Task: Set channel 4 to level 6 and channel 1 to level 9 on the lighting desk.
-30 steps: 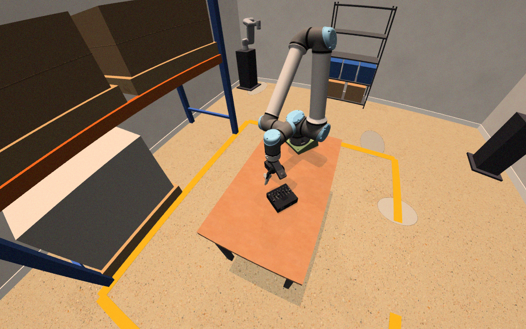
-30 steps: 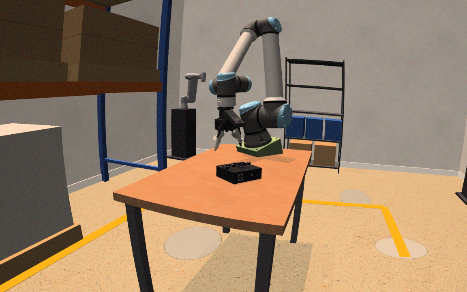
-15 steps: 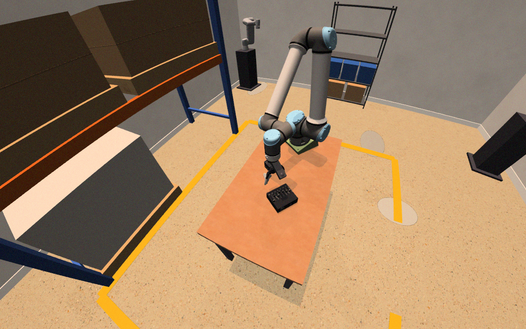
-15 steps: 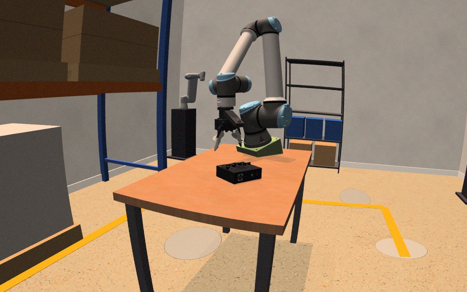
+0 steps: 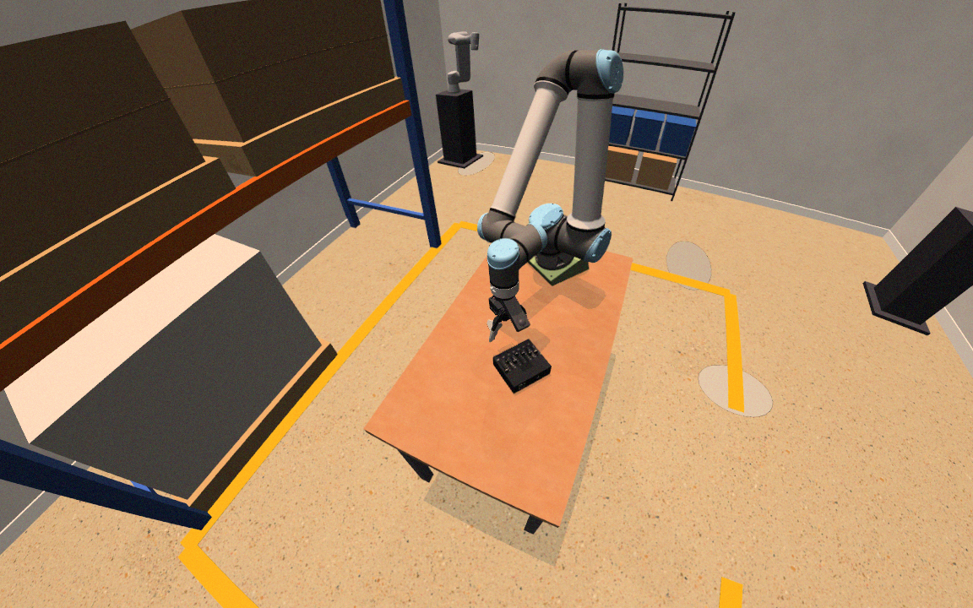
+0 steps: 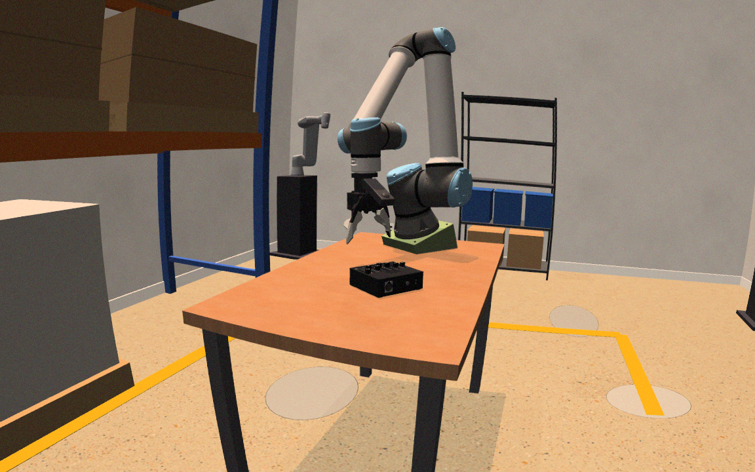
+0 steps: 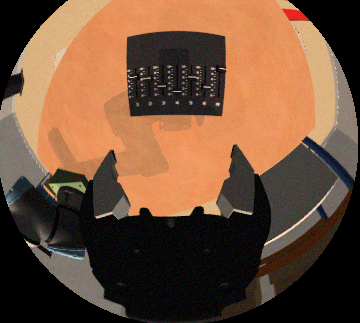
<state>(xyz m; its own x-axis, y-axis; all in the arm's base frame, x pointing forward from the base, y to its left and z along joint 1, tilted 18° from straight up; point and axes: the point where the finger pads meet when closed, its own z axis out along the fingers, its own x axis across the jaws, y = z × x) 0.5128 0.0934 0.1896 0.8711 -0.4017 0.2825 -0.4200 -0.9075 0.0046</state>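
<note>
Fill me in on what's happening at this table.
A single robot arm is working over a small black lighting desk with a row of faders, which sits on the orange table. Its claw is wide open and holds nothing, hanging above the table between the arm's green base and the desk, touching no fader.
</note>
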